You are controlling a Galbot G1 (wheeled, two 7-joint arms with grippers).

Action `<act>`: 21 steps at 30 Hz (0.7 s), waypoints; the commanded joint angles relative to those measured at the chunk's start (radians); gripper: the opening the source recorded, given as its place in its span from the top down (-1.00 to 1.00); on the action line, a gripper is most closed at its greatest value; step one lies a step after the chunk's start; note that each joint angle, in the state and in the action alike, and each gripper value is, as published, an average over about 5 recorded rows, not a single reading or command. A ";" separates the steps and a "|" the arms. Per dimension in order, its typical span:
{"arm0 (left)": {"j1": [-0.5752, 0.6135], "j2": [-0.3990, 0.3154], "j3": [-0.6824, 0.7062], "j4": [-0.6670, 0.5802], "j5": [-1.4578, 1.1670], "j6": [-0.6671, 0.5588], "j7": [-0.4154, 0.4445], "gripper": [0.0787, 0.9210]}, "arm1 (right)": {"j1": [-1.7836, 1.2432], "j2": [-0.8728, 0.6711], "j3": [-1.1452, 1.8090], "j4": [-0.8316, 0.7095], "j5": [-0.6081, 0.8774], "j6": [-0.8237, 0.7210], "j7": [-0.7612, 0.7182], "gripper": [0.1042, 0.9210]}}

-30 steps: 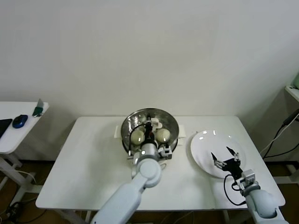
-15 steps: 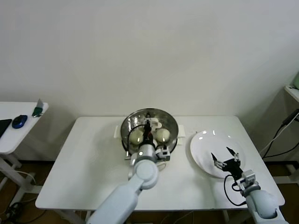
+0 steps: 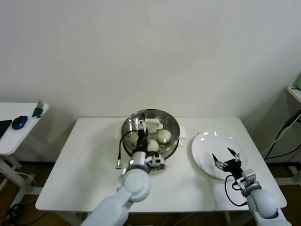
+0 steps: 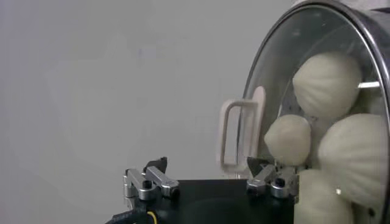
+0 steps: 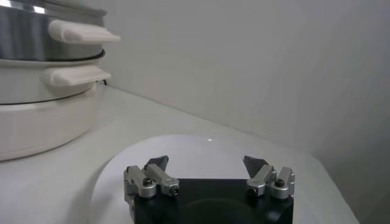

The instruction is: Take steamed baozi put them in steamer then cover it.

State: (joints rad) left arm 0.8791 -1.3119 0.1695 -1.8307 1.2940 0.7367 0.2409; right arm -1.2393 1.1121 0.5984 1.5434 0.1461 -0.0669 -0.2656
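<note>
Four steamed baozi (image 4: 328,83), apparently, under one cover (image 4: 239,138); one steamer (image 3: 171,123).

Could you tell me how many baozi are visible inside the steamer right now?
4, all under the cover in the steamer: one far, one middle beside the lid handle, one large, one partly hidden behind the left gripper.

Four cream-white baozi (image 4: 328,82) sit inside the shiny round steamer (image 3: 172,121); the glass cover (image 4: 277,73) with its cream handle (image 4: 234,135) rests on top, closed.
</note>
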 commanded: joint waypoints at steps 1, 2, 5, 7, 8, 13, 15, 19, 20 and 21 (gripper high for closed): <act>0.136 0.121 -0.096 -0.248 -0.157 0.049 -0.105 -0.76 | 0.003 -0.012 0.002 0.029 0.021 -0.020 0.004 -0.76; 0.150 0.134 -0.121 -0.267 -0.220 0.048 -0.139 -0.76 | 0.000 -0.013 0.004 0.036 0.027 -0.013 0.002 -0.76; 0.208 0.176 -0.228 -0.327 -0.459 0.004 -0.265 -0.77 | -0.012 -0.014 0.019 0.059 0.069 0.005 0.002 -0.76; 0.262 0.201 -0.322 -0.364 -0.633 -0.062 -0.347 -0.77 | -0.024 -0.015 0.030 0.071 0.090 0.016 0.002 -0.76; 0.296 0.208 -0.377 -0.378 -0.712 -0.112 -0.385 -0.77 | -0.030 -0.016 0.033 0.075 0.096 0.020 0.002 -0.76; 0.484 0.174 -0.637 -0.392 -1.004 -0.388 -0.447 -0.77 | -0.046 -0.009 0.036 0.083 0.114 0.047 0.008 -0.76; 0.544 0.139 -0.706 -0.384 -1.099 -0.479 -0.450 -0.77 | -0.049 -0.006 0.032 0.089 0.122 0.051 0.013 -0.76; 0.613 0.065 -0.790 -0.337 -1.257 -0.618 -0.458 -0.77 | -0.054 -0.003 0.022 0.103 0.138 0.056 0.020 -0.76; 0.622 0.048 -0.804 -0.316 -1.276 -0.649 -0.457 -0.77 | -0.056 -0.001 0.020 0.106 0.139 0.057 0.020 -0.76; 0.628 0.033 -0.814 -0.295 -1.289 -0.677 -0.455 -0.77 | -0.058 0.000 0.018 0.109 0.140 0.059 0.019 -0.76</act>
State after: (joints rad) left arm 1.2554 -1.1860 -0.3017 -2.1342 0.5441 0.7214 -0.0963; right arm -1.2807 1.1079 0.6191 1.6230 0.2458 -0.0281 -0.2524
